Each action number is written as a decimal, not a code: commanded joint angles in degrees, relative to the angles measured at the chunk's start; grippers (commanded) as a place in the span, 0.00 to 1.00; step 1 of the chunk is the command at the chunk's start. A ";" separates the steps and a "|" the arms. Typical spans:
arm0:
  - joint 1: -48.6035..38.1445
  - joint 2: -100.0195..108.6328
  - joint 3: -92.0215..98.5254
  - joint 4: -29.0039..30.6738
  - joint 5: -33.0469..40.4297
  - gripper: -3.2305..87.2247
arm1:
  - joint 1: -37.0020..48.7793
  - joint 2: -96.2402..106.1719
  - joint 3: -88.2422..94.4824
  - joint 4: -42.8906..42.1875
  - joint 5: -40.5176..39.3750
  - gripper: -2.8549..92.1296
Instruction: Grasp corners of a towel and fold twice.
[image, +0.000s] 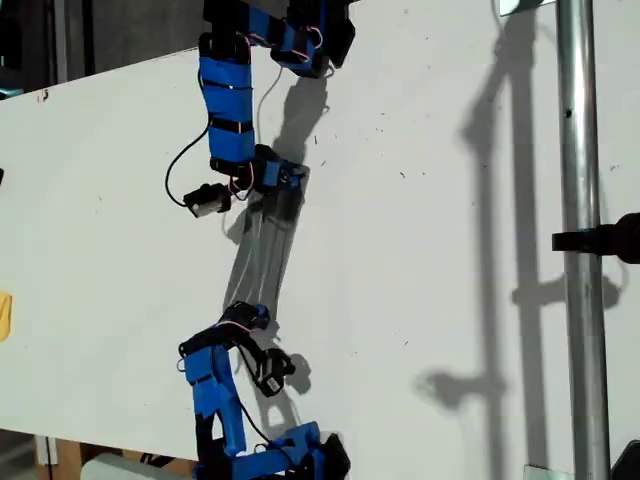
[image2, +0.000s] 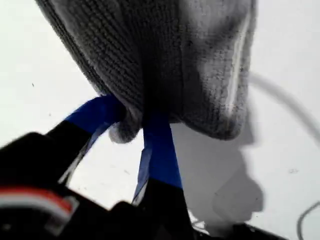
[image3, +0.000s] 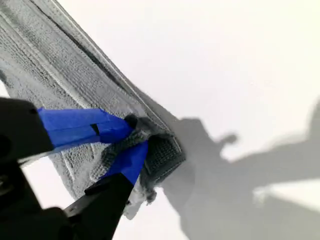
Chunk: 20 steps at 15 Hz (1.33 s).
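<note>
The grey striped towel (image: 262, 250) hangs lifted off the white table (image: 420, 250) as a narrow, taut strip between two blue arms in the exterior view. One arm's gripper (image: 283, 187) holds its upper end and the other arm's gripper (image: 248, 314) its lower end; the wrist views do not show which is which. My first gripper (image2: 135, 117) is shut on a bunched edge of the towel (image2: 165, 55). My second gripper (image3: 135, 136) is shut on a crumpled corner (image3: 162, 155), with the towel (image3: 45, 55) stretching away from it.
A metal pole (image: 580, 200) runs up the exterior view's right side with a black clamp (image: 610, 240) on it. Its shadow and the arms' shadows fall across the table. A yellow object (image: 4, 315) shows at that view's left edge.
</note>
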<state>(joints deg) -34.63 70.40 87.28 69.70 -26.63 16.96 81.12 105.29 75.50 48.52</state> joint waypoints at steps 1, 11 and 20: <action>-1.76 8.61 -2.55 6.24 0.70 0.26 | -0.53 12.13 -1.49 9.23 0.53 0.40; 14.85 109.51 58.36 2.55 -31.20 0.24 | -23.73 76.29 26.02 26.28 52.03 0.38; 24.70 128.76 91.49 -4.92 -39.64 0.01 | -31.64 74.79 38.06 15.91 70.05 0.52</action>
<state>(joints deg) -9.23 199.42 177.89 65.57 -67.50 -14.77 157.15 143.70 92.37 117.60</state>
